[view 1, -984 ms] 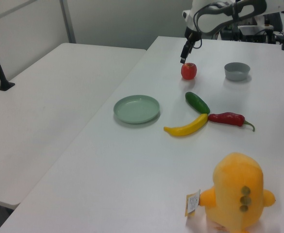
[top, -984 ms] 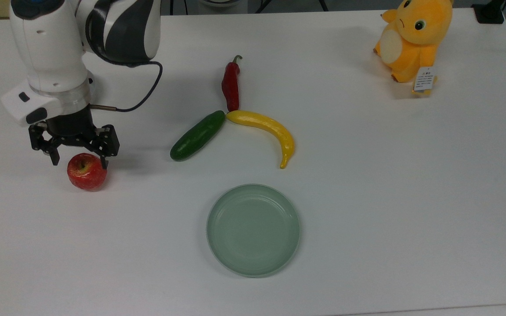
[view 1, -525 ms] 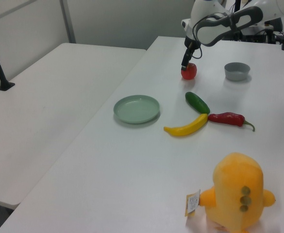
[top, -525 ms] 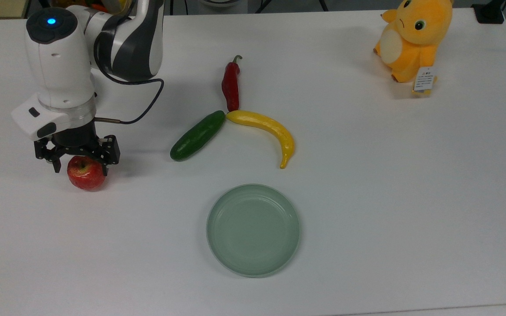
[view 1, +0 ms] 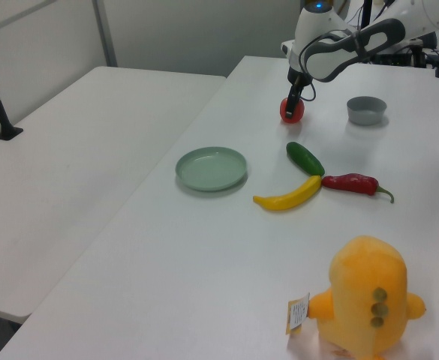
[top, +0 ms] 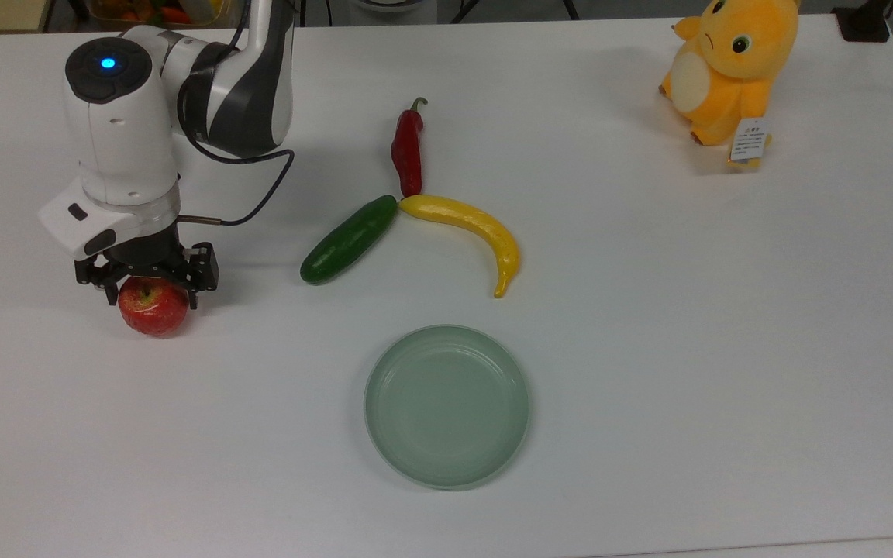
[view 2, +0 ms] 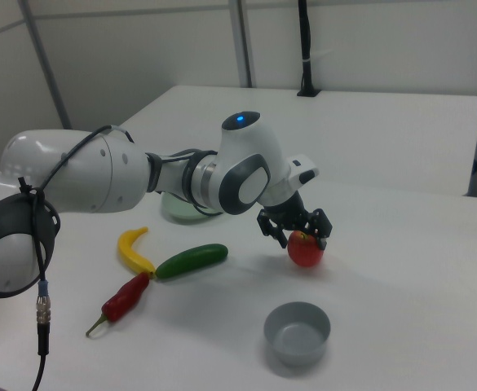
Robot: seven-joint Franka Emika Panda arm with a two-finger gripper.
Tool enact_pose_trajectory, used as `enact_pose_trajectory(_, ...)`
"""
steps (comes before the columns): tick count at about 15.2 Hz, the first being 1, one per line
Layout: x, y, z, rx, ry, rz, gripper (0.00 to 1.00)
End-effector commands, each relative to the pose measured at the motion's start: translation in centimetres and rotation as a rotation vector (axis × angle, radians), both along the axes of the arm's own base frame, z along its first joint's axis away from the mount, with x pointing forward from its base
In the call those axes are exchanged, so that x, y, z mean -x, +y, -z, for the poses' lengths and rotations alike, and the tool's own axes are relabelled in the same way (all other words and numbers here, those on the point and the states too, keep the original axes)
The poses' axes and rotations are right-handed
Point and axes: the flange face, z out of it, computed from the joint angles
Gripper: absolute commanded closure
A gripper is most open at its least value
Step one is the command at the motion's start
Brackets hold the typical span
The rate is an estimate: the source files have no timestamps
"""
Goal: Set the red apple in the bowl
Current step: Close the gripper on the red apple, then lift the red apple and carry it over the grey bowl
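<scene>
I have the tool point(top: 150, 285) down over the red apple point(top: 153, 308) at the left of the top view, its fingers spread to either side of the fruit's upper half; I cannot tell if the pads are touching the skin. The apple sits on the white counter point(top: 648, 325). In the right view the tool point(view 2: 296, 231) straddles the apple point(view 2: 305, 249) just right of centre, and the bowl point(view 2: 297, 333), light grey, stands empty in the lower middle of the frame, near the apple but apart from it. In the left view the bowl point(view 1: 366, 110) is at the upper right, with the apple point(view 1: 292, 110) to its left. Mid-frame in the top view a green cucumber point(top: 348, 239), a yellow banana point(top: 471, 230) and a red chili pepper point(top: 407, 149) meet at their tips. A pale-green dish point(top: 446, 406) lies below them, and an orange plush toy point(top: 729, 68) sits in the upper right corner.
</scene>
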Motion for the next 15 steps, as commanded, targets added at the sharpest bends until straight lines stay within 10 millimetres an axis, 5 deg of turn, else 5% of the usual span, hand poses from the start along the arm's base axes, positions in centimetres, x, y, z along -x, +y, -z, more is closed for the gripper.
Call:
enact_pose_trajectory(1, 0.2, 0.5, 0.7, 0.014, -0.001, -0.025, 0.30)
enact_pose_trajectory(3, 0.2, 0.5, 0.7, 0.013, 0.000, -0.025, 0.57)
enact_pose_trajectory(5, 0.2, 0.5, 0.6, 0.008, 0.000, -0.021, 0.72)
enact_pose_trajectory(10, 0.4, 0.5, -2.0, -0.013, -0.033, 0.035, 0.73)
enact_pose_trajectory(15, 2.9, 1.5, -11.4, -0.037, 0.006, 0.081, 0.71)
